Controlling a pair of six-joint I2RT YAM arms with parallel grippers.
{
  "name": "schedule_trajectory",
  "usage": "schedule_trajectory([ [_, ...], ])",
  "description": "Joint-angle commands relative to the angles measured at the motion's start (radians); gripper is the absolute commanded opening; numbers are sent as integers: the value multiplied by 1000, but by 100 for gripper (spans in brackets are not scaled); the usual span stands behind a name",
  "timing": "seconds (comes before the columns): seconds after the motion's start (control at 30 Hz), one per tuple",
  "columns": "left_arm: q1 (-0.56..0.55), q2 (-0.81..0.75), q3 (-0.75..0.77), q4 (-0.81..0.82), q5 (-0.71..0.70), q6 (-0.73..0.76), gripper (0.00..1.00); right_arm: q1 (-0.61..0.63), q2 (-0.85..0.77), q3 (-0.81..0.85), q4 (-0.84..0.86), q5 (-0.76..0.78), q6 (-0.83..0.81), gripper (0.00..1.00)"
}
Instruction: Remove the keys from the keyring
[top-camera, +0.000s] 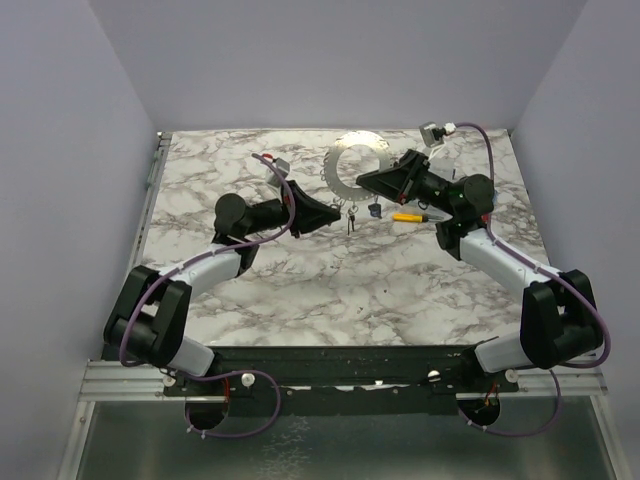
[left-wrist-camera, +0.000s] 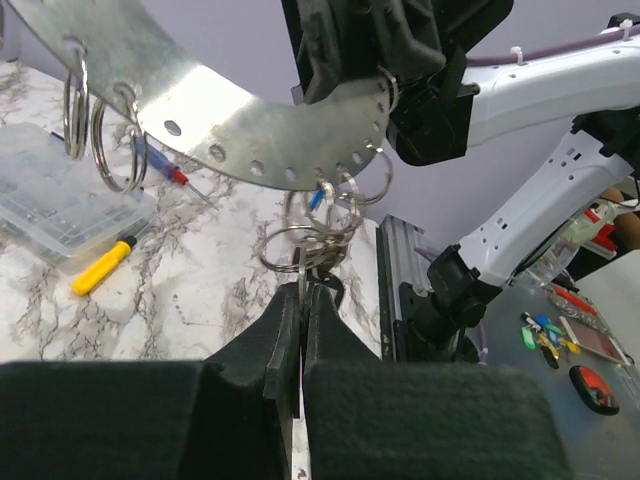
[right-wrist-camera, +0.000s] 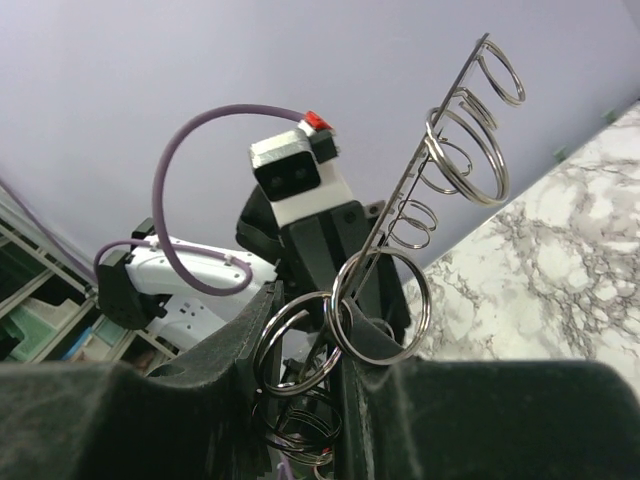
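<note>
The keyring (top-camera: 357, 160) is a large flat grey metal ring held tilted above the table. In the left wrist view it arcs overhead (left-wrist-camera: 230, 110) with split rings hanging from its rim holes. My right gripper (top-camera: 372, 182) is shut on its near edge; in the right wrist view the ring (right-wrist-camera: 430, 150) stands edge-on between my fingers (right-wrist-camera: 340, 335). My left gripper (left-wrist-camera: 303, 292) is shut on a thin metal key blade hanging from a bunch of split rings (left-wrist-camera: 312, 240). A blue key (left-wrist-camera: 316, 197) hangs among them. Small dark keys (top-camera: 352, 218) show under the ring.
A yellow-handled tool (top-camera: 409, 216) lies on the marble left of the keys in the left wrist view (left-wrist-camera: 103, 265). A clear plastic box (left-wrist-camera: 60, 195) and a blue-handled screwdriver (left-wrist-camera: 172, 172) lie nearby. The table's metal edge rail (left-wrist-camera: 395, 290) runs behind.
</note>
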Motion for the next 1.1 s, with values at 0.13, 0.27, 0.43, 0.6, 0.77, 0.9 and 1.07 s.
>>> schedule_trajectory([
  [0.13, 75, -118, 44, -389, 61, 86, 0, -30, -11, -49, -70, 32, -106, 1],
  [0.27, 74, -128, 138, -732, 16, 284, 0, -30, -5, -84, -93, 22, -141, 1],
  [0.43, 61, -131, 294, -1169, -89, 587, 0, -31, -8, -141, -113, 2, -191, 1],
  [0.6, 44, -121, 428, -1414, -177, 778, 0, -30, -7, -194, -109, -8, -218, 1],
  [0.77, 38, -111, 537, -1608, -204, 944, 0, -31, 9, -228, -106, -31, -233, 4],
  [0.9, 21, -109, 606, -1715, -234, 1069, 0, -31, 27, -264, -83, -40, -237, 10],
  [1.07, -21, -94, 667, -1782, -257, 1161, 0, -30, 46, -300, -55, -61, -240, 14],
])
